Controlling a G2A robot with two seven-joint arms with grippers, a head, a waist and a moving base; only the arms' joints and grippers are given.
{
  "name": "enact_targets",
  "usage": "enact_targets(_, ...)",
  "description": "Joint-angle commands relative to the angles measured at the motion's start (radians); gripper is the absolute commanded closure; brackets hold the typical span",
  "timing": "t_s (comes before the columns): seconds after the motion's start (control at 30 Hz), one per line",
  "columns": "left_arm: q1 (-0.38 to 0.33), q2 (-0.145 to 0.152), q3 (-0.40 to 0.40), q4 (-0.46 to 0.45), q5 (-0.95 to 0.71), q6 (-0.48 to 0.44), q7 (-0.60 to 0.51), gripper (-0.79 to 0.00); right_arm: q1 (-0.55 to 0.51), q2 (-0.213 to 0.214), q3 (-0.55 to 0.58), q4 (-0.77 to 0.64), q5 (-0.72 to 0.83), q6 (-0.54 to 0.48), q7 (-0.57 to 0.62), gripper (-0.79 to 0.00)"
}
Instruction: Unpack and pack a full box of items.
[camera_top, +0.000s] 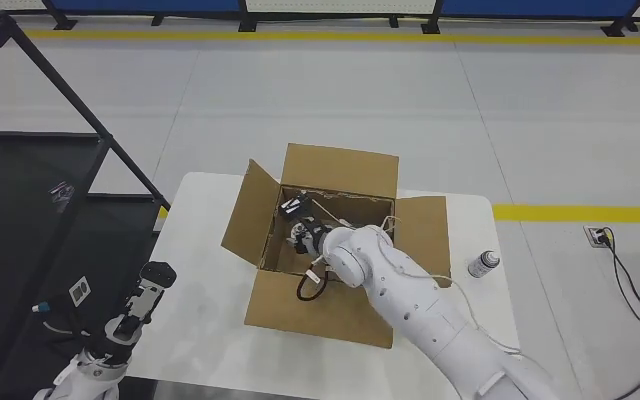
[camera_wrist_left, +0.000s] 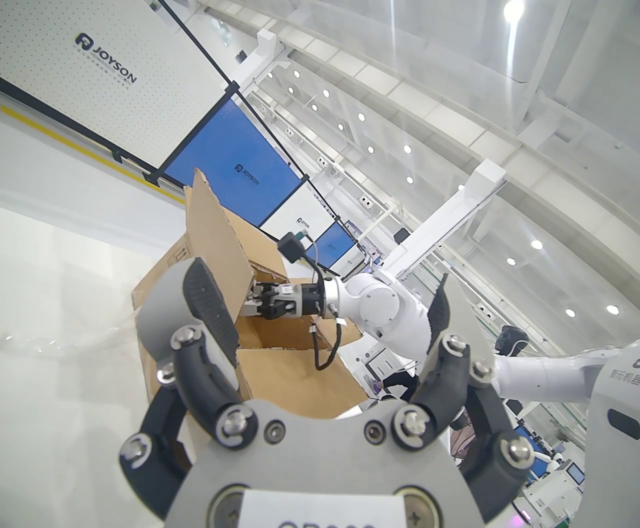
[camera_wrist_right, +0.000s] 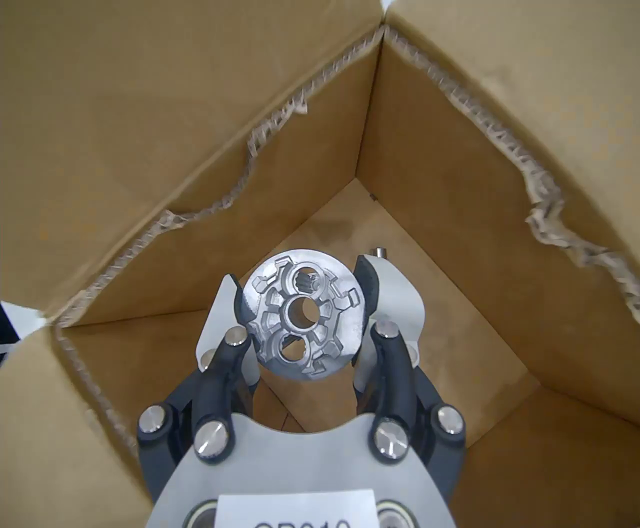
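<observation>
Right fingers (camera_wrist_right: 367, 290) closed about halfway onto a metal disc (camera_wrist_right: 302, 320), pads on its rim at two opposite points, nothing else in the grip. Disc face is toward my wrist camera, hanging inside the box (camera_wrist_right: 450, 225), above the floor and near one inner corner. It doesn't touch the floor.

Top view: box sits mid-table (camera_top: 210, 300) with flaps splayed, and my right arm enters from about 5 o'clock. Left gripper (camera_wrist_left: 320, 280) is wide open, holding nothing, parked well apart at the box's 8 o'clock. Small can (camera_top: 483, 264) stands at the box's 3 o'clock.

Risks, my read:
- Rim-only pinch on cast metal. It looks heavy and slick, so any jerk could let it pivot between the pads or slip out.
- Flap edges are torn and ragged. A tilted lift or lower could catch the disc's ribs or a finger on them.
- Wrist cable (camera_wrist_left: 320, 367) loops over the near flap at 6 o'clock. It could snag and drag the box across the table.
- Nothing is bracing the box, so it shifts if I bump a wall.
</observation>
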Motion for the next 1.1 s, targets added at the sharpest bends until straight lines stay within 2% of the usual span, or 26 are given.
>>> enact_targets(0.0, 0.0, 0.0, 0.0, 0.0, 0.0, 0.0, 0.0, -0.785, 0.017, -0.026, -0.026, 0.083, 0.007, 0.011, -0.02, 0.0)
enact_targets(0.03, 0.0, 0.0, 0.0, 0.0, 0.0, 0.0, 0.0, -0.785, 0.025, -0.039, -0.034, 0.116, 0.025, 0.001, -0.027, 0.0)
enact_targets(0.07, 0.0, 0.0, 0.0, 0.0, 0.0, 0.0, 0.0, -0.785, 0.035, -0.051, -0.041, 0.153, 0.03, 0.003, -0.036, -0.043)
enact_targets(0.1, 0.0, 0.0, 0.0, 0.0, 0.0, 0.0, 0.0, -0.785, 0.043, -0.063, -0.049, 0.186, 0.032, 0.007, -0.042, -0.197)
enact_targets(0.13, 0.0, 0.0, 0.0, 0.0, 0.0, 0.0, 0.0, -0.785, 0.048, -0.073, -0.053, 0.214, 0.043, 0.0, -0.049, -0.277)
enact_targets(0.27, 0.0, 0.0, 0.0, 0.0, 0.0, 0.0, 0.0, -0.785, 0.068, -0.105, -0.058, 0.31, 0.07, -0.025, -0.086, -0.369)
enact_targets(0.3, 0.0, 0.0, 0.0, 0.0, 0.0, 0.0, 0.0, -0.785, 0.072, -0.112, -0.059, 0.328, 0.073, -0.03, -0.091, -0.446)
enact_targets(0.33, 0.0, 0.0, 0.0, 0.0, 0.0, 0.0, 0.0, -0.785, 0.077, -0.117, -0.059, 0.344, 0.075, -0.032, -0.096, -0.563)
enact_targets(0.43, 0.0, 0.0, 0.0, 0.0, 0.0, 0.0, 0.0, -0.785, 0.087, -0.13, -0.058, 0.378, 0.078, -0.041, -0.109, -0.646)
enact_targets(0.63, 0.0, 0.0, 0.0, 0.0, 0.0, 0.0, 0.0, -0.785, 0.098, -0.141, -0.049, 0.409, 0.065, -0.033, -0.136, -0.736)
enact_targets(0.8, 0.0, 0.0, 0.0, 0.0, 0.0, 0.0, 0.0, -0.785, 0.097, -0.121, -0.016, 0.38, 0.048, -0.033, -0.201, -0.733)
enact_targets(0.93, 0.0, 0.0, 0.0, 0.0, 0.0, 0.0, 0.0, -0.785, 0.061, -0.07, 0.038, 0.265, -0.002, 0.0, -0.259, -0.727)
enact_targets(1.0, 0.0, 0.0, 0.0, 0.0, 0.0, 0.0, 0.0, -0.785, 0.013, -0.028, 0.088, 0.153, -0.046, 0.031, -0.264, -0.72)
enact_targets(1.07, 0.0, 0.0, 0.0, 0.0, 0.0, 0.0, 0.0, -0.785, -0.069, 0.026, 0.154, -0.022, -0.119, 0.079, -0.224, -0.723)
